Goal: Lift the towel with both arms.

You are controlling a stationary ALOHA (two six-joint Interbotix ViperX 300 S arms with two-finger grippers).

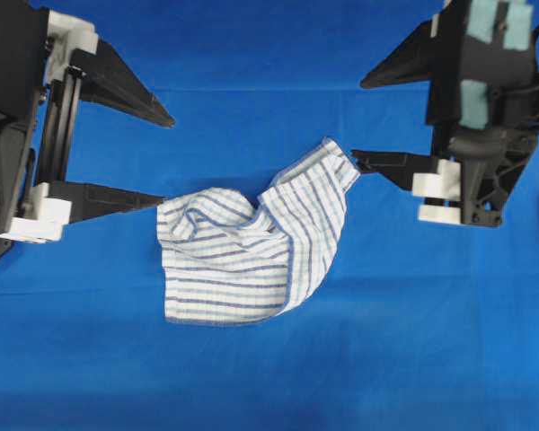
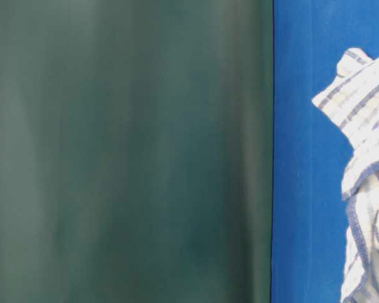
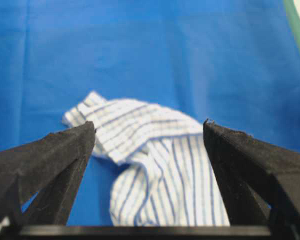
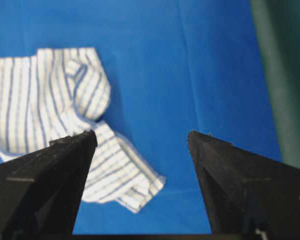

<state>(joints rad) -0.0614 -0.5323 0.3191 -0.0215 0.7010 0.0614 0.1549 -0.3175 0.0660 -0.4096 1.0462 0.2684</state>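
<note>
The crumpled white cloth with blue and grey stripes (image 1: 251, 242) lies on the blue-covered bench (image 1: 269, 377) between the black left pincer (image 1: 166, 157) and right pincer (image 1: 359, 121), both spread wide, pinching nothing.

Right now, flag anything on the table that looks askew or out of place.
The towel lies crumpled and folded over itself on the blue table covering, not flat. Both hands, left and right, stand open and hold nothing. Nothing looks damaged.
</note>
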